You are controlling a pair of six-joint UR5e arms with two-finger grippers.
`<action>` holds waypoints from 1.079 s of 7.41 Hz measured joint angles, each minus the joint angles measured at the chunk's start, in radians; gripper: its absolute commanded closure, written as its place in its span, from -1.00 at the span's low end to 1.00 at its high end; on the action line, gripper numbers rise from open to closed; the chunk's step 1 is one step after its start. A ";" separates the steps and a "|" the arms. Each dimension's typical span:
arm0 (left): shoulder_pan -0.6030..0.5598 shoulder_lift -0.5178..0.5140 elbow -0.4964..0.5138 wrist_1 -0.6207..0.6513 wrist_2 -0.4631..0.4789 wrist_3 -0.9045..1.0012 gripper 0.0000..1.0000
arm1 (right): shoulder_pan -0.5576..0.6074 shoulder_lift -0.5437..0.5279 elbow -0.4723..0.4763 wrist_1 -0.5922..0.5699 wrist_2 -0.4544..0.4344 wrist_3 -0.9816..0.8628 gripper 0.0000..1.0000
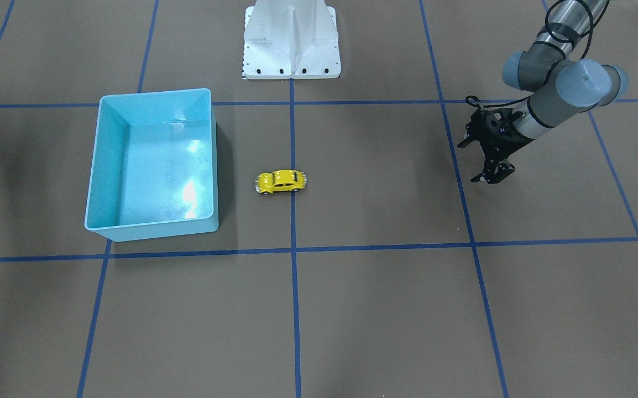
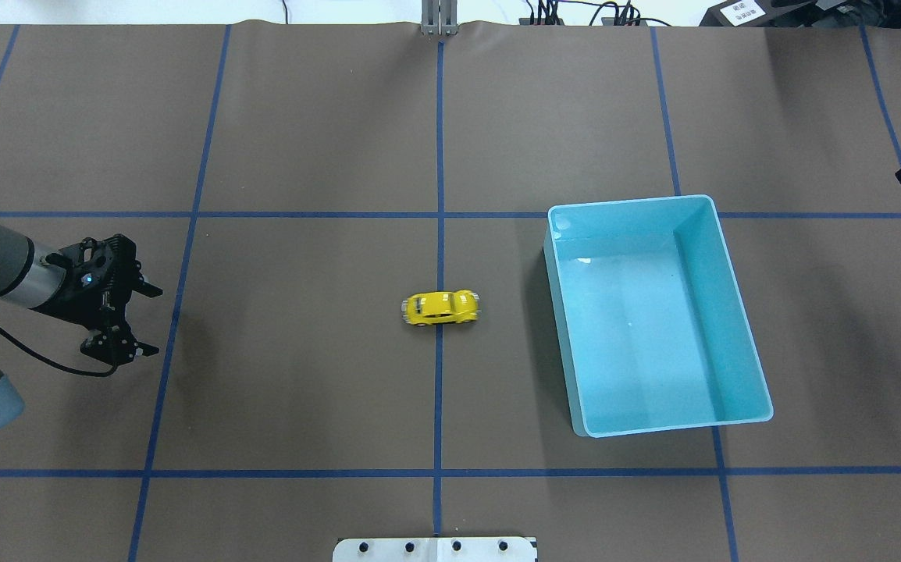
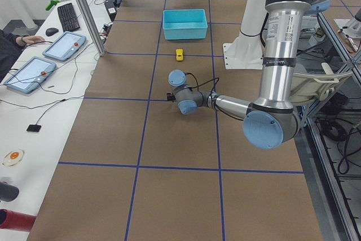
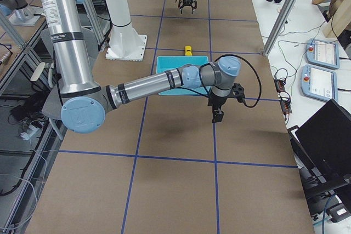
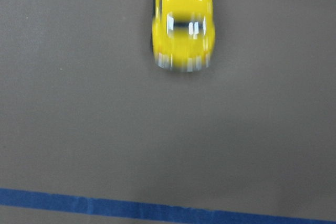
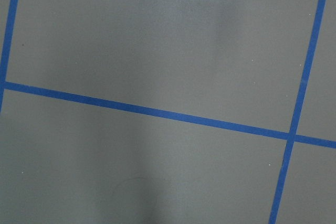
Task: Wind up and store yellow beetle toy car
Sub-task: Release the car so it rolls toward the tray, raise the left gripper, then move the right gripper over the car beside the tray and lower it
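My left pincer [image 2: 155, 321] hangs low over the surface [image 2: 302, 406], out at my left side. Its two fingers are spread apart with nothing between them, and it points toward the middle of the surface. The front-facing view shows the same thing: left pincer [image 1: 467, 162] agape and holding nothing.

My left wrist camera looks at the yellow beetle toy car [image 5: 182, 19] near the top of its frame. The car is blurred there, and a strip of blue tape [image 5: 157, 208] runs across the bottom.

The yellow beetle toy car [image 2: 441, 308] stands on its wheels on the bare surface, well apart from that pincer. It sits on the blue centre line [image 2: 439, 156], broadside to my base. It is outside the light-blue bin [image 2: 646, 328], which stands near it on my right. The two do not touch, and a strip of brown surface lies between them. From across the surface, the car [image 1: 280, 182] and the bin [image 1: 153, 93] stand in the same relation.

My right pincer [image 4: 218, 114] is beyond the bin on my right, pointing down over a blue line. Overhead, only a dark sliver at the right edge is probably it, so I cannot tell whether its fingers are apart or together. Its wrist camera shows only brown surface and crossing tape lines.
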 measured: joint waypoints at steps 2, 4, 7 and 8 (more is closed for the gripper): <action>-0.046 0.032 -0.023 0.007 0.005 -0.139 -1.00 | 0.000 0.002 0.001 0.000 0.000 0.001 -1.00; -0.118 0.071 -0.030 0.034 0.012 -0.196 -1.00 | -0.002 0.016 0.002 0.000 0.000 0.002 -1.00; -0.318 0.090 -0.032 0.203 0.004 -0.208 -1.00 | -0.047 0.081 0.003 0.000 -0.004 0.001 -1.00; -0.393 0.092 -0.041 0.323 -0.020 -0.207 -1.00 | -0.077 0.111 0.006 0.000 -0.004 0.000 -1.00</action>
